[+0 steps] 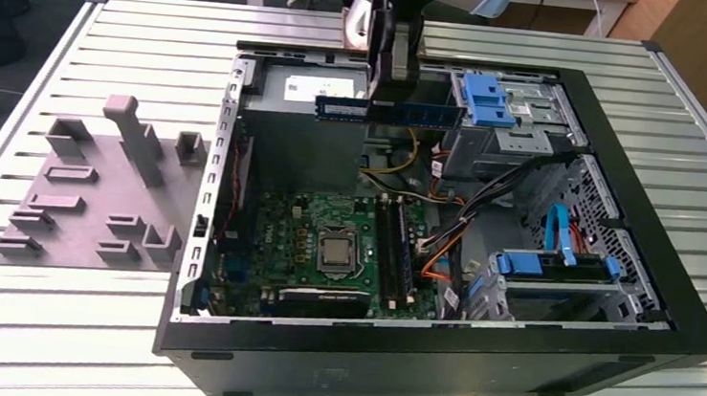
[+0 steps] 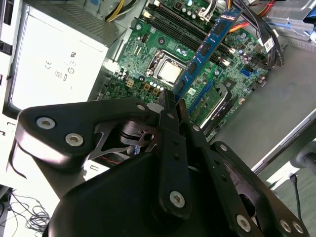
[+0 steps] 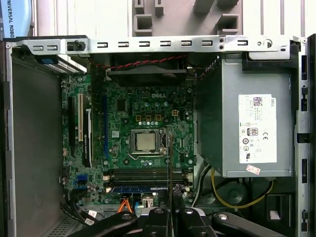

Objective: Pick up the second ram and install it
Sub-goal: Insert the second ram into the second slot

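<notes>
Over the case (image 1: 442, 364), claw (image 1: 395, 91) clamping second ram (image 1: 428, 114), grey tray (image 1: 88, 196) in exterior view

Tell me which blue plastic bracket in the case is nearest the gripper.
The blue bracket at the case's far side, close by the end of the second ram held in the gripper. The other blue bracket sits nearer the camera, well away.

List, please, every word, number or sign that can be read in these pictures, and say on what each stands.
On the power supply label: print and symbols too small to read.
On the second ram, held in the jaws of the gripper: print too small to read.
On the motherboard: markings too small to read.
Nothing can be quoted reliably.
</notes>
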Robot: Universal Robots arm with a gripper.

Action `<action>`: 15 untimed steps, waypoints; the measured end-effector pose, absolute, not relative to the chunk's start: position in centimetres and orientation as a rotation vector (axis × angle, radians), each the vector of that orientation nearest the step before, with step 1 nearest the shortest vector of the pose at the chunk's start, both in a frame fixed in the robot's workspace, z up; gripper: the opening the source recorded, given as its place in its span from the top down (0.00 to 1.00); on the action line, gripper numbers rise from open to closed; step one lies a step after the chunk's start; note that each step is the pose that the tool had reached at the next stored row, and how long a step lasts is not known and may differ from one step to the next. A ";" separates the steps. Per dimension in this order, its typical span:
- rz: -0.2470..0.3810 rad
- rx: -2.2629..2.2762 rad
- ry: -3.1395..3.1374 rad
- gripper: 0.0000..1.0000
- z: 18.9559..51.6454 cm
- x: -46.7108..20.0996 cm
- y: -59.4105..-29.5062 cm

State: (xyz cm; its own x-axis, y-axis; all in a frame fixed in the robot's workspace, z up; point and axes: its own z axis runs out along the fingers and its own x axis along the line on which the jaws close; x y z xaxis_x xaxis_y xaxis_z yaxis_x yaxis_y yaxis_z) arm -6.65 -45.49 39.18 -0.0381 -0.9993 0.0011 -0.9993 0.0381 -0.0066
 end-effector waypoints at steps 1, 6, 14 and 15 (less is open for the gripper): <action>-0.009 -2.174 2.263 0.86 39.2 -6.6 -45.5; -0.010 -2.148 2.288 0.86 39.2 -6.6 -45.5; -0.012 -2.090 2.344 0.86 39.1 -6.6 -45.5; -0.012 -2.083 2.350 0.86 39.1 -6.6 -45.5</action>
